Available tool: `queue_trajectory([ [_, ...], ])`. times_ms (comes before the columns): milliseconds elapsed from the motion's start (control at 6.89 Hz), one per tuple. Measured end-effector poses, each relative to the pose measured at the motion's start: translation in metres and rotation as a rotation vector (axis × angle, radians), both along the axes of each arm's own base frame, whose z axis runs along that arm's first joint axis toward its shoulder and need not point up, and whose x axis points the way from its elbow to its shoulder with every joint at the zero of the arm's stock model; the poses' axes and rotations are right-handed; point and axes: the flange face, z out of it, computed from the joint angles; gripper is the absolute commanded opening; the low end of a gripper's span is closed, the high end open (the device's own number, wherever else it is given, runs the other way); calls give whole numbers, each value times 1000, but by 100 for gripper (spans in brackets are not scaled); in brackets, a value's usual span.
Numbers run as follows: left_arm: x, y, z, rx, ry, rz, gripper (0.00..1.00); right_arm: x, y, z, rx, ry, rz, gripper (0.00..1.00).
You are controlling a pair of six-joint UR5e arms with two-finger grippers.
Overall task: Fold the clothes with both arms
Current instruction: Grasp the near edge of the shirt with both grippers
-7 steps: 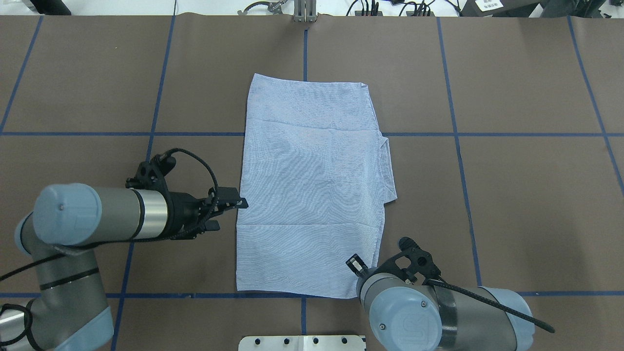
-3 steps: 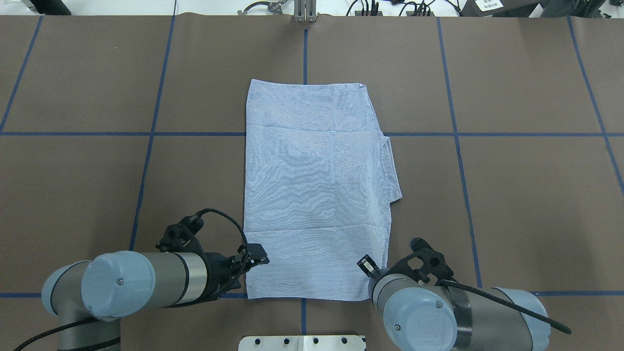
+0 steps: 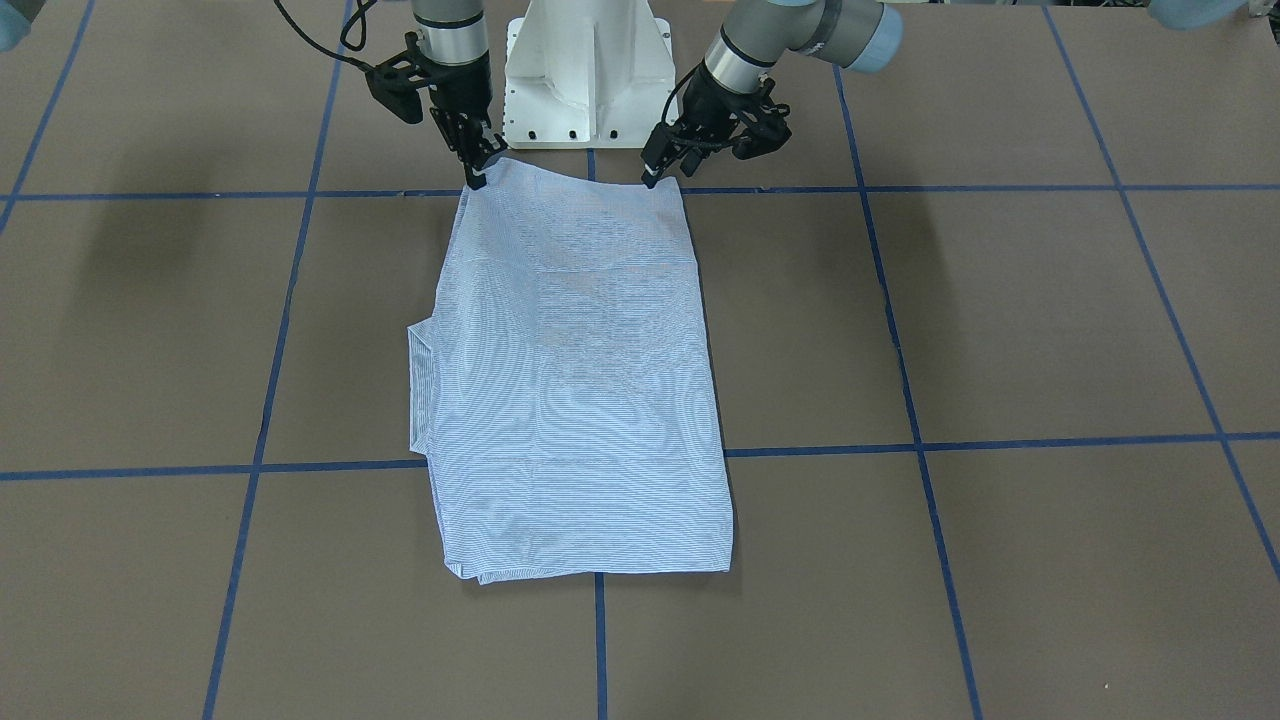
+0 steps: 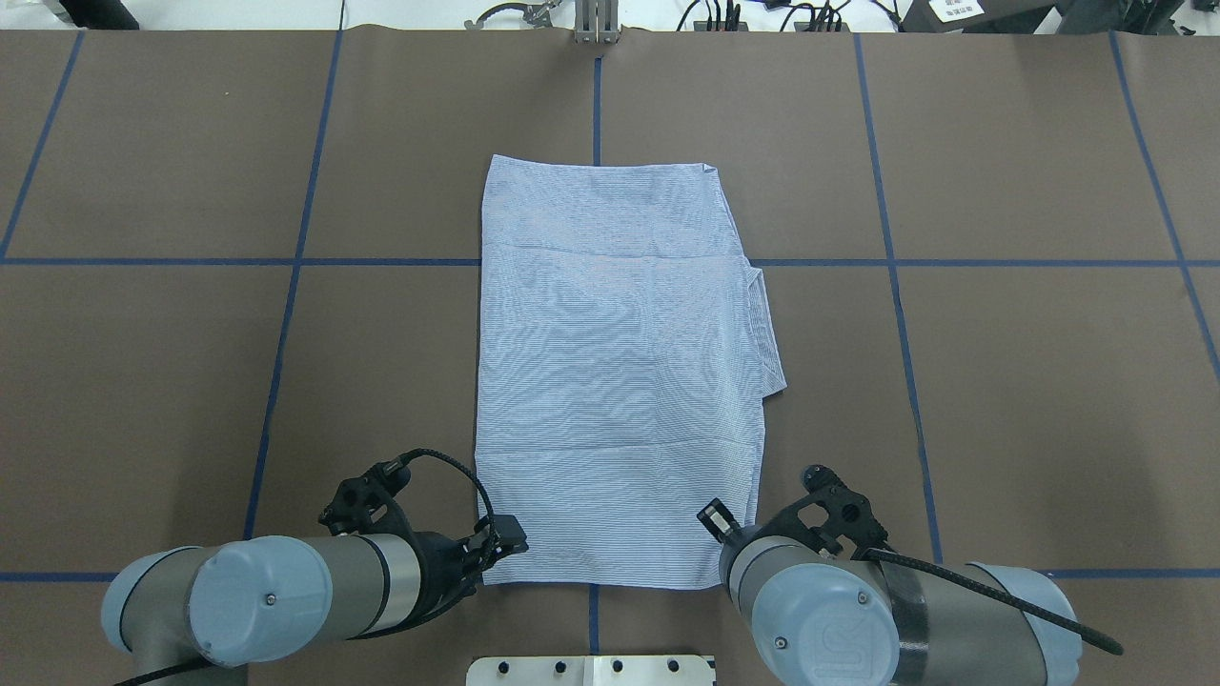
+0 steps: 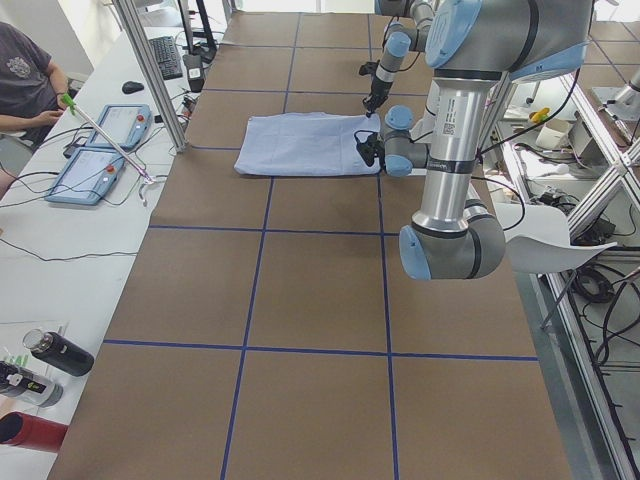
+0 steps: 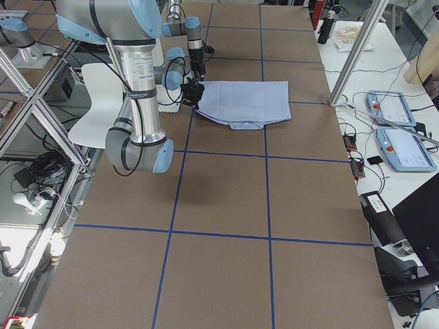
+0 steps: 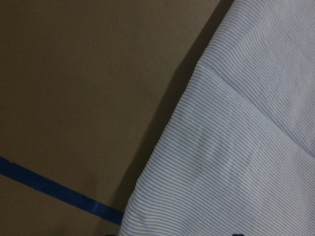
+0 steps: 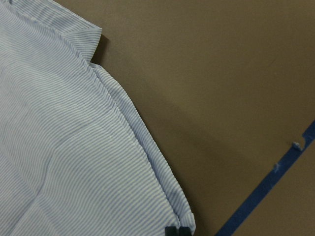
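Right gripper [image 3: 480,172] pinches one corner of the shirt [image 3: 580,400] on the side nearest the white base [image 3: 585,80], fingertips closed on the cloth. Left gripper [image 3: 652,172] sits at the other base-side corner; it does not grip yet. The shirt lies flat, folded long, stretching away from the base.

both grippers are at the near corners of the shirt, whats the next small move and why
Probably shut the left gripper on its near corner of the shirt. The right gripper already looks pinched on the other near corner, while the left one's fingers seem open beside the hem, so lifting now would raise one side only.
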Motion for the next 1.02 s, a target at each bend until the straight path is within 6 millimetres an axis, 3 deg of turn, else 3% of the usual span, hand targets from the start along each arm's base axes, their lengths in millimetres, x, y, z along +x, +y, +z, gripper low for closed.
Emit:
queue_trajectory([
  [290,7,6,5,2,-13,3,57,0,0,0,0,0,0,0],
  [580,10,9,7,5,-18,0,50,0,0,0,0,0,0,0],
  [725,10,9,8,6,-19,-2,32,0,0,0,0,0,0,0],
  [870,11,9,8,6,-20,-2,0,0,0,0,0,0,0,0],
  [1015,10,9,8,6,-20,-3,0,0,0,0,0,1,0,0],
])
